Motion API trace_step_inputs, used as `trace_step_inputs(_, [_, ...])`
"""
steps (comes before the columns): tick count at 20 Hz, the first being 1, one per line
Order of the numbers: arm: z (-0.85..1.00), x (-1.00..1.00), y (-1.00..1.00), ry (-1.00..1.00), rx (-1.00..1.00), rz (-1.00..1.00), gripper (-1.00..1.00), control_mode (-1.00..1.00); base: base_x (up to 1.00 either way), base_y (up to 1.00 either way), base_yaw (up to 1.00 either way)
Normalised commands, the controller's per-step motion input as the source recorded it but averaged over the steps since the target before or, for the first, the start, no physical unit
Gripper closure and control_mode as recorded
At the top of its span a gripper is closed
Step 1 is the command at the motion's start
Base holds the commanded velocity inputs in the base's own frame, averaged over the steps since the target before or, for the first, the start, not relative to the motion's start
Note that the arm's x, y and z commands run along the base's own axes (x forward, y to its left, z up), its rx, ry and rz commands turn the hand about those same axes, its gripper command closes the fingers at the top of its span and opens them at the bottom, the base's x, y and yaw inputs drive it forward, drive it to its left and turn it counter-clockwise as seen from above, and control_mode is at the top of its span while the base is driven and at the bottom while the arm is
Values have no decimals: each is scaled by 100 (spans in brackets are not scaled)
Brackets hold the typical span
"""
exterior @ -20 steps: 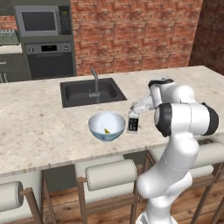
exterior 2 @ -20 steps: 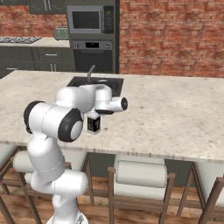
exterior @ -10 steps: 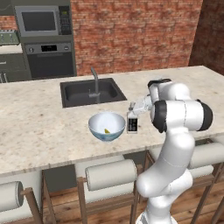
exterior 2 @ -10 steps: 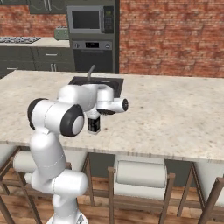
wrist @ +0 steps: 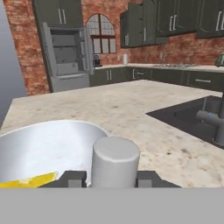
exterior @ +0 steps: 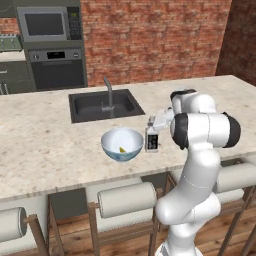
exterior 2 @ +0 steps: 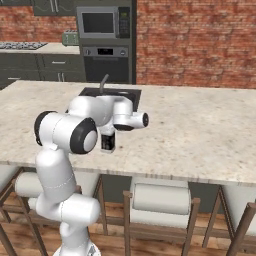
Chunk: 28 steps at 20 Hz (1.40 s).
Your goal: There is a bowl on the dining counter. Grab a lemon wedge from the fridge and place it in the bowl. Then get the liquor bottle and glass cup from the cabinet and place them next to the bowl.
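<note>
A white bowl point(exterior: 121, 144) stands on the dining counter near its front edge, and a yellow lemon wedge point(exterior: 121, 149) lies in it. Right beside the bowl's right side the liquor bottle point(exterior: 151, 140) stands upright on the counter. My gripper point(exterior: 150, 128) reaches in from the right at the bottle's top. In the hand view the bottle's grey cap point(wrist: 116, 162) sits between my fingertips point(wrist: 72, 178), close on both sides; I cannot tell if they still press it. The bowl's rim point(wrist: 43, 131) and the lemon wedge point(wrist: 30, 180) lie just behind. The glass cup is out of view.
A dark sink point(exterior: 105, 105) with a faucet point(exterior: 107, 92) is set into the counter behind the bowl. Stools point(exterior: 125, 200) line the counter's front. Across the room the fridge point(wrist: 65, 52) stands with its door open, beside dark cabinets point(wrist: 175, 17).
The bottle and my hand stay in the same spot beside the bowl. My elbow has shifted slightly.
</note>
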Motion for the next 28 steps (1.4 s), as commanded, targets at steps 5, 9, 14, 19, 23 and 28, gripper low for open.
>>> trace_step_inputs(5, [3,-25,0,-1,0,1,-100,-100,0,0,0])
trace_step_inputs(9, [32,-36,0,-8,0,0,-100,-100,0,0,0])
trace_step_inputs(14, [75,-6,0,-13,1,0,-100,-100,0,0,0])
trace_step_inputs(19, [99,0,3,-19,3,0,-100,-100,0,0,0])
trace_step_inputs(23, [100,-13,16,-14,0,0,-100,-100,0,0,0])
trace_step_inputs(28, [100,-46,38,-3,-2,-8,-100,-100,0,0,0])
